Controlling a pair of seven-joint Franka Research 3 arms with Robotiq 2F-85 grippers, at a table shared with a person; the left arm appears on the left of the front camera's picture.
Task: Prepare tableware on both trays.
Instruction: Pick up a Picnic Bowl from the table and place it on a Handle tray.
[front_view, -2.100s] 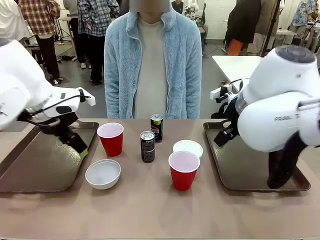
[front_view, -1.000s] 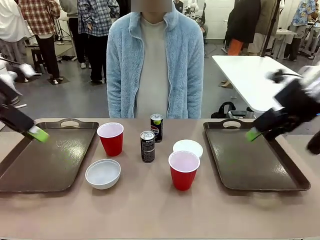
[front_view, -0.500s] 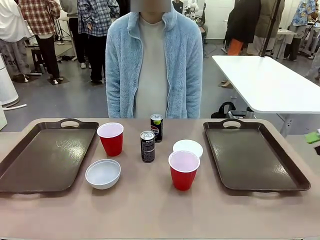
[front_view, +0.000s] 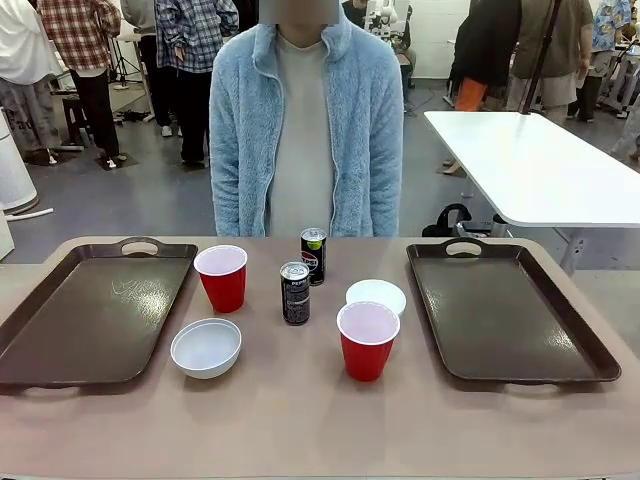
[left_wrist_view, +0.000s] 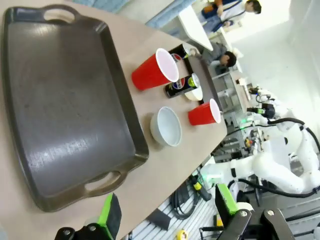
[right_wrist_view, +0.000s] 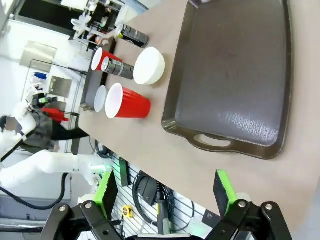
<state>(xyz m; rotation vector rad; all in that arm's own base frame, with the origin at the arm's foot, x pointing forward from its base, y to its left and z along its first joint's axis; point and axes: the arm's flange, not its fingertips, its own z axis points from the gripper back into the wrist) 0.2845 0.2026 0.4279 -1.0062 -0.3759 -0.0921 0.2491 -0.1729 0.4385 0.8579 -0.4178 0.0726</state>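
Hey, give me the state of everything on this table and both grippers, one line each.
Left tray: empty.
Right tray: empty.
Far red cup: upright, off trays.
Near red cup: upright, off trays.
Near bowl: upright, empty.
Far bowl: upright, between the trays.
Near can: standing upright.
Far can: standing upright.
Left gripper: open, holding nothing.
Right gripper: open, holding nothing.

even bright overhead light, soft glare on glossy trays (front_view: 95, 310), wide-angle wrist distortion
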